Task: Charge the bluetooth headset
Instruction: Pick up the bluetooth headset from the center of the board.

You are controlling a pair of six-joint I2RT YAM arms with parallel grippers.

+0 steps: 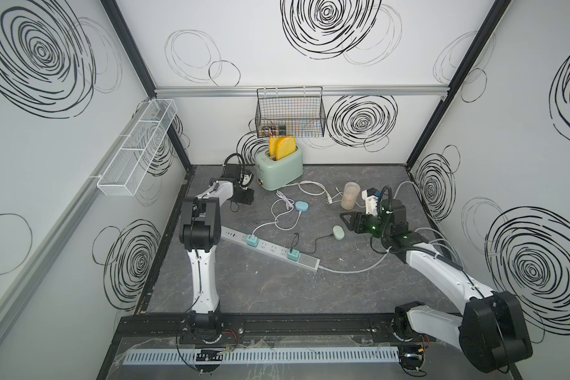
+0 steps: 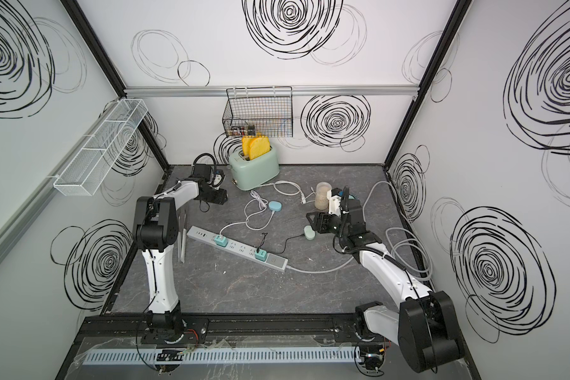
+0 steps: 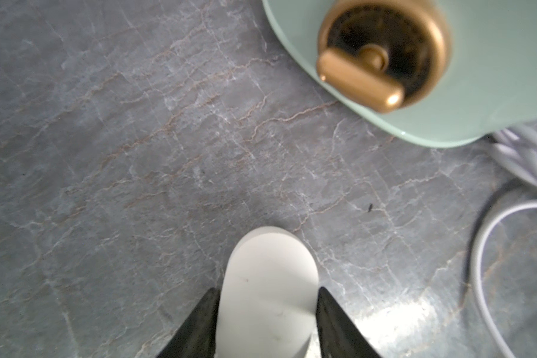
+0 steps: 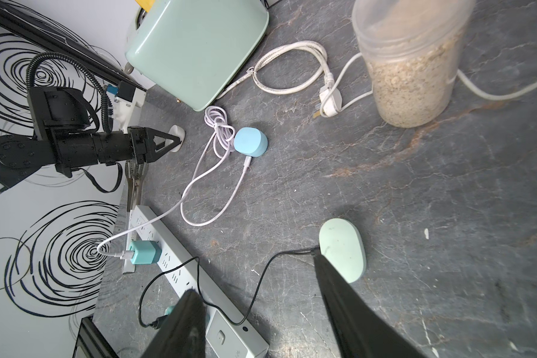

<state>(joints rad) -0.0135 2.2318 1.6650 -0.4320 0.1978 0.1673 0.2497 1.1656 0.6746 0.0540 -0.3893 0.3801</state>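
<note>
A white oval headset case (image 3: 268,279) rests on the grey table beside the toaster. My left gripper (image 3: 268,293) points down over it, a black finger pressed against each side. In both top views the gripper (image 1: 243,198) (image 2: 216,197) hides this case. A mint case (image 1: 338,231) (image 4: 343,248) has a black cable (image 4: 261,279) plugged in, running to a teal charger (image 1: 292,255). A blue case (image 1: 301,206) (image 4: 250,141) has a white cable to another teal charger (image 1: 252,240) on the power strip (image 1: 273,249). My right gripper (image 1: 345,222) (image 4: 255,279) stands open, empty, beside the mint case.
A mint toaster (image 1: 279,171) with bread stands at the back, its unplugged white cord (image 1: 310,189) coiled on the table. A clear jar of oats (image 1: 349,195) stands by the right wrist. Metal tongs (image 2: 181,243) lie near the left wall. A wire basket (image 1: 290,113) hangs on the back wall.
</note>
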